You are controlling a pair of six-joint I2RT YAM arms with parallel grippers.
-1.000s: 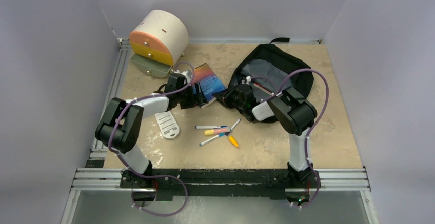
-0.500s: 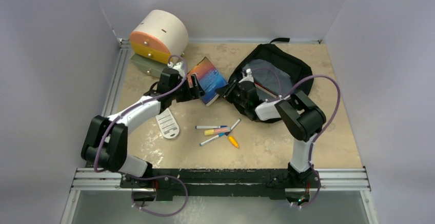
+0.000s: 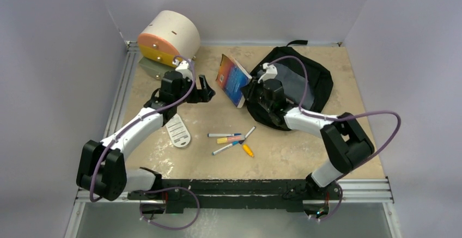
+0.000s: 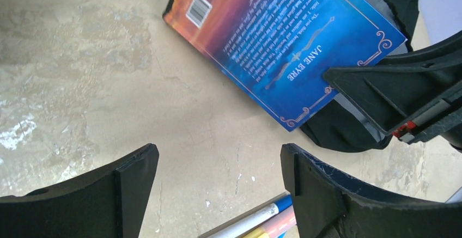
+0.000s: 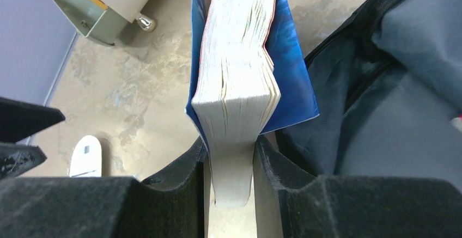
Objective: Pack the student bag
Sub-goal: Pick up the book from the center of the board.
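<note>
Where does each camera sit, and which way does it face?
Top external: above, behind the arms, looking down on the table; both arms show.
Left wrist: looks down past the open left gripper at the book.
Right wrist: looks along the right gripper, shut on the book, beside the student bag.
Shared: the book.

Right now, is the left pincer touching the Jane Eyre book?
Apart. The left wrist view shows the left pincer open, with bare table lying between it and the Jane Eyre book.

The blue-and-orange paperback book point(image 4: 283, 47) is showing a glossy cover and matt cream paper pages; the soft black fabric backpack point(image 3: 321, 80) is looking matt.
</note>
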